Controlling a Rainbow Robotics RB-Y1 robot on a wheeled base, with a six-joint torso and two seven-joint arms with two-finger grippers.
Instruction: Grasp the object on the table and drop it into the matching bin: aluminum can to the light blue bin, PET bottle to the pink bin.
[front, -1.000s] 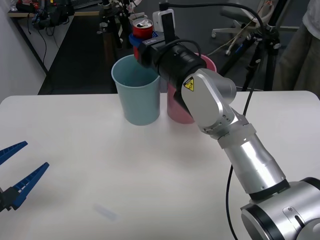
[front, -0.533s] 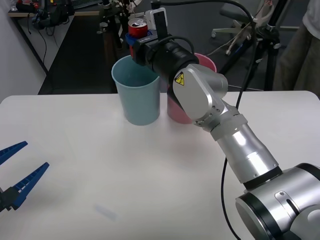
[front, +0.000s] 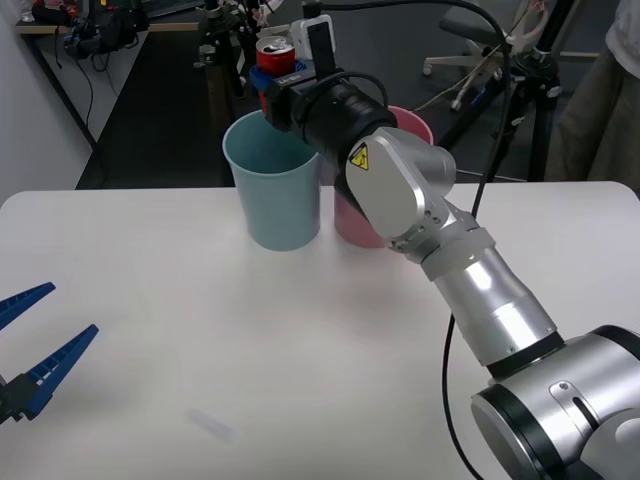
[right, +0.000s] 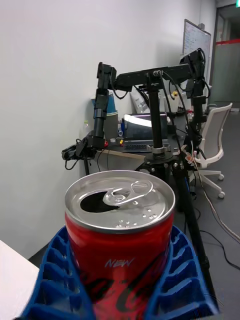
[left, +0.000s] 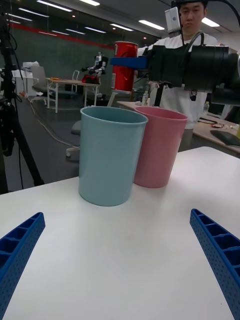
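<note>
i have the aluminum can (front: 277, 57) pinched in my right end effector (front: 279, 80), upright above the far rim of the light blue bin (front: 275, 195); only the drop remains. my left end effector (front: 35, 340) idles spread, near left.

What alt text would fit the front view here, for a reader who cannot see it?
The right claw holds the red aluminum can upright above the far rim of the light blue bin, which stands on the white table beside the pink bin. The open left claw waits low at the table's left edge.
</note>
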